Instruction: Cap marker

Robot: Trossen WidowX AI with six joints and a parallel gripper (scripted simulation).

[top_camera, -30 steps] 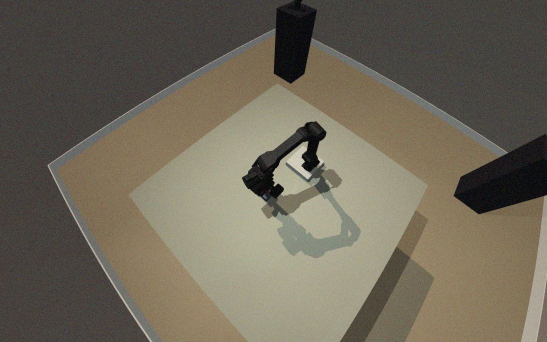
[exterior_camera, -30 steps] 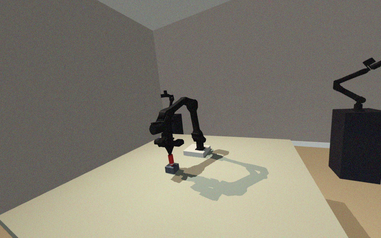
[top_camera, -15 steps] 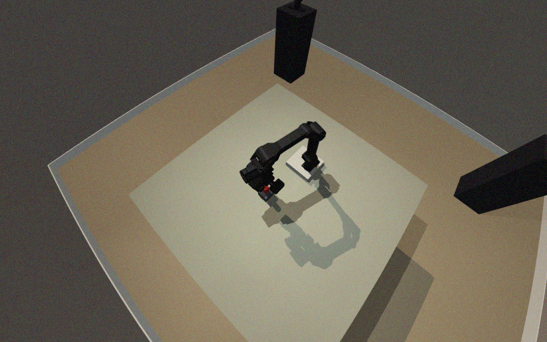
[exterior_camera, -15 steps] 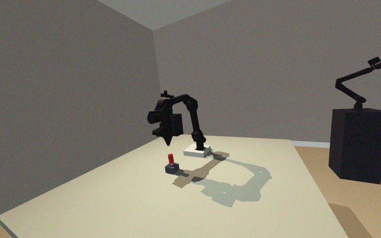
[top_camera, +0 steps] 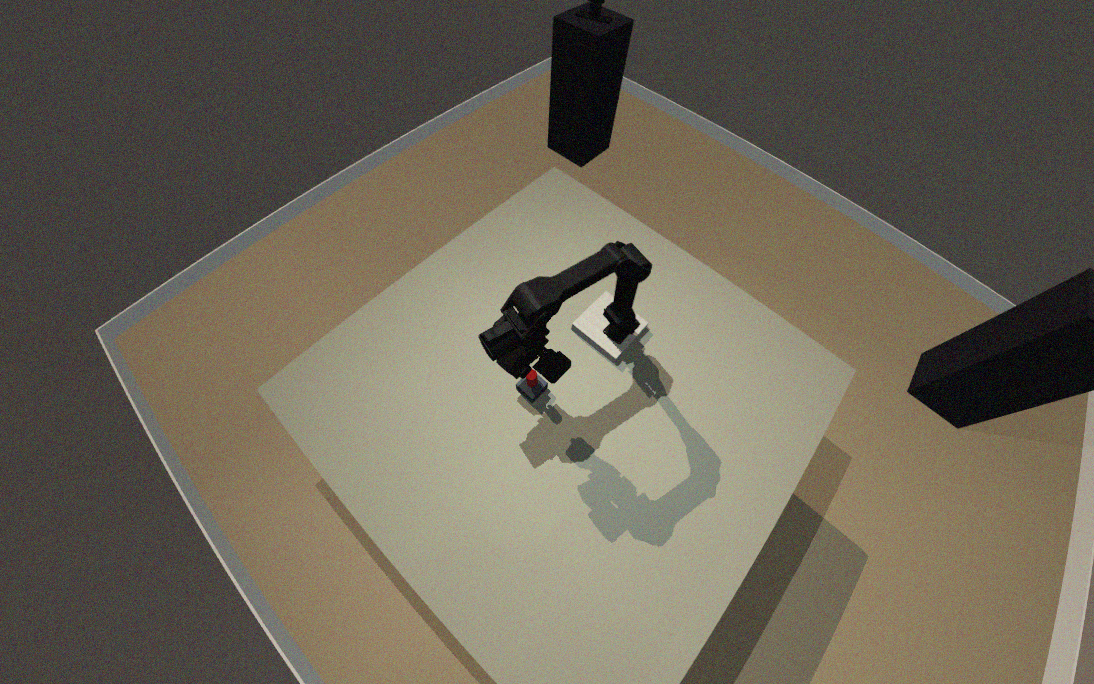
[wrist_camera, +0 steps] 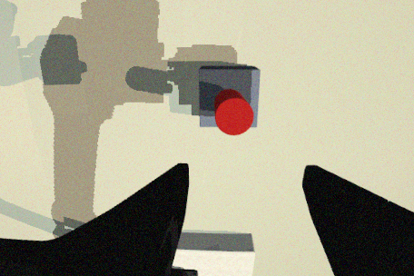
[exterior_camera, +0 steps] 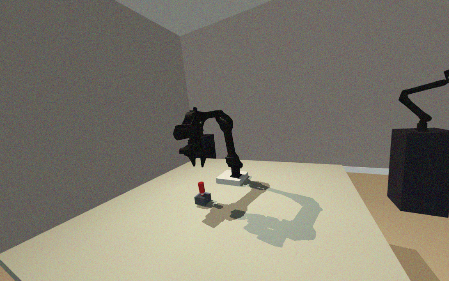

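The red cap (top_camera: pixel 532 376) (exterior_camera: pixel 201 187) (wrist_camera: pixel 234 116) sits upright on the marker, over the dark blue-grey holder block (top_camera: pixel 523 393) (exterior_camera: pixel 202 200) (wrist_camera: pixel 210 120). A thin pale band of the marker (exterior_camera: pixel 202 194) shows between cap and block in the exterior view; how deep the cap is seated I cannot tell. My gripper (exterior_camera: pixel 198 166) (wrist_camera: pixel 246 174) is open and empty, pointing down. It hangs clearly above the cap without touching it. In the wrist view the cap lies ahead of the fingertips, between their lines.
The arm's white base plate (top_camera: pixel 592 326) (exterior_camera: pixel 226 180) (wrist_camera: pixel 218 261) stands on the table (top_camera: pixel 415 425) (exterior_camera: pixel 131 237) behind the block. Two dark pedestals (top_camera: pixel 586 85) (top_camera: pixel 1027 357) stand beyond the table; each pedestal (exterior_camera: pixel 424 171) carries another arm (exterior_camera: pixel 424 87). Arm shadows fall beside the block.
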